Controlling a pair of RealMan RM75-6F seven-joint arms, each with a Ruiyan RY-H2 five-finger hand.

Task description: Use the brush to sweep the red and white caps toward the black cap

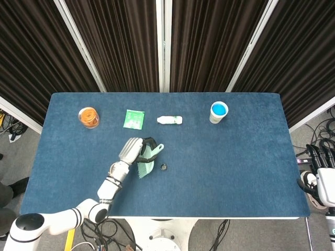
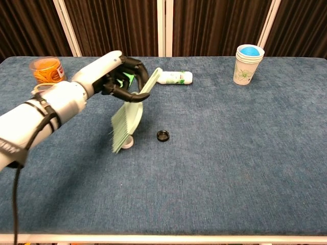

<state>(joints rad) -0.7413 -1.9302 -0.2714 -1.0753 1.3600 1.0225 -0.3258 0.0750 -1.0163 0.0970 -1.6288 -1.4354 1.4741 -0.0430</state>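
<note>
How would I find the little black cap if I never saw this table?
Look at the blue table and find its middle. Just right of the green brush that the left hand holds lies the black cap. It is a small dark ring lying flat, unlike the white cap under the bristles.

even bright overhead light, soft shadows (brush [image 2: 126, 119] slightly blurred)

Open bench [image 2: 214, 173] lies right of the black cap [image 2: 163, 135] and in front of it; just left, the brush [image 2: 125, 120] blocks the way, and behind stands a lying bottle [image 2: 173, 77].
</note>
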